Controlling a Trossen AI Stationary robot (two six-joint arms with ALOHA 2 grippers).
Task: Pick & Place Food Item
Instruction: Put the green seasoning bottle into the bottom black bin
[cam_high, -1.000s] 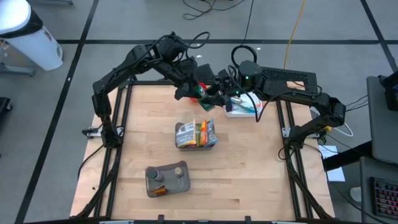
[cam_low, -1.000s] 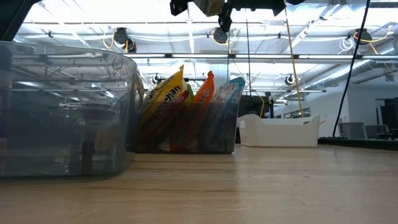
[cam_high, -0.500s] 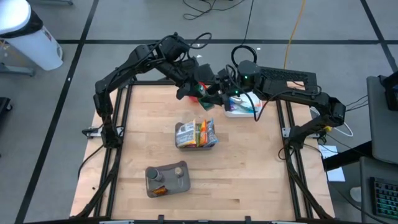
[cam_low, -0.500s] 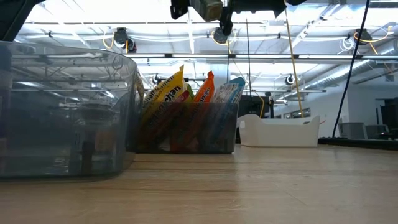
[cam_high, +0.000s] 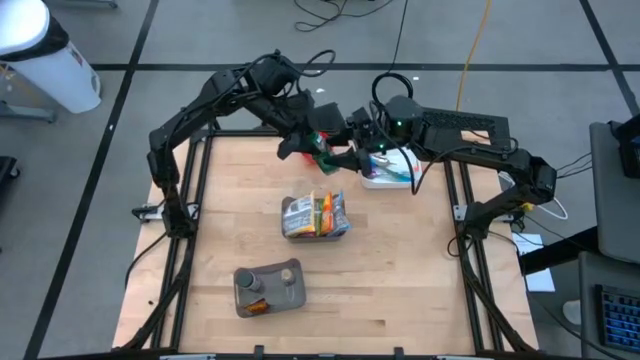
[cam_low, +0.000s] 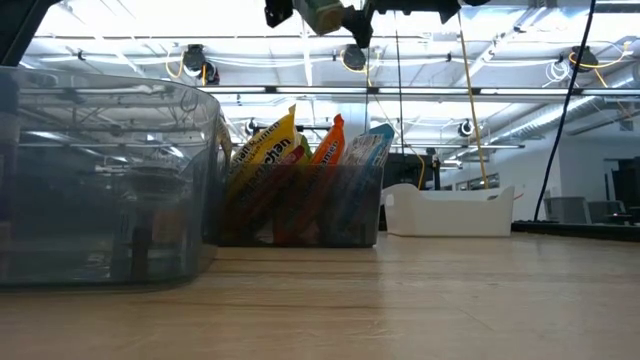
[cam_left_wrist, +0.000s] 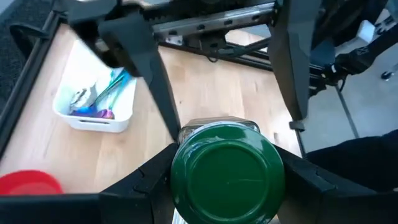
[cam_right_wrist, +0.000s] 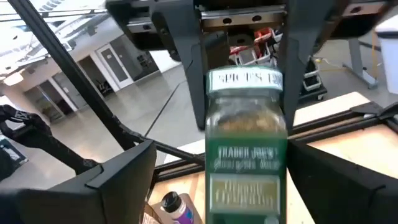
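Observation:
A glass spice jar (cam_right_wrist: 245, 155) with a green lid (cam_left_wrist: 227, 177) is held high over the table's far middle; it also shows at the top of the low view (cam_low: 322, 14). My left gripper (cam_high: 312, 145) is shut on it. My right gripper (cam_high: 345, 152) faces it from the table's right side and is open. Its two fingers (cam_right_wrist: 134, 165) stand on either side of the jar's bottom end, with a gap to the glass on each side. My left gripper pinches the jar at its lid end between its two fingers, one on each side of the green lid (cam_left_wrist: 177, 180). The fingers come from the table's left side and lie along the jar, with the lid facing back toward the wrist. The jar is lifted clear, high above the table.
A white bin (cam_high: 392, 172) with small items stands at the far right, below the right arm. A clear bin of snack packets (cam_high: 316, 216) stands at the table's middle. A grey-tinted container (cam_high: 268, 288) stands near the front edge. A red object (cam_left_wrist: 28, 183) shows at the left wrist view's edge.
My left gripper has shifted a little toward the table's left edge with the jar, and the jar has tipped slightly in the low view. It stays high above the table.

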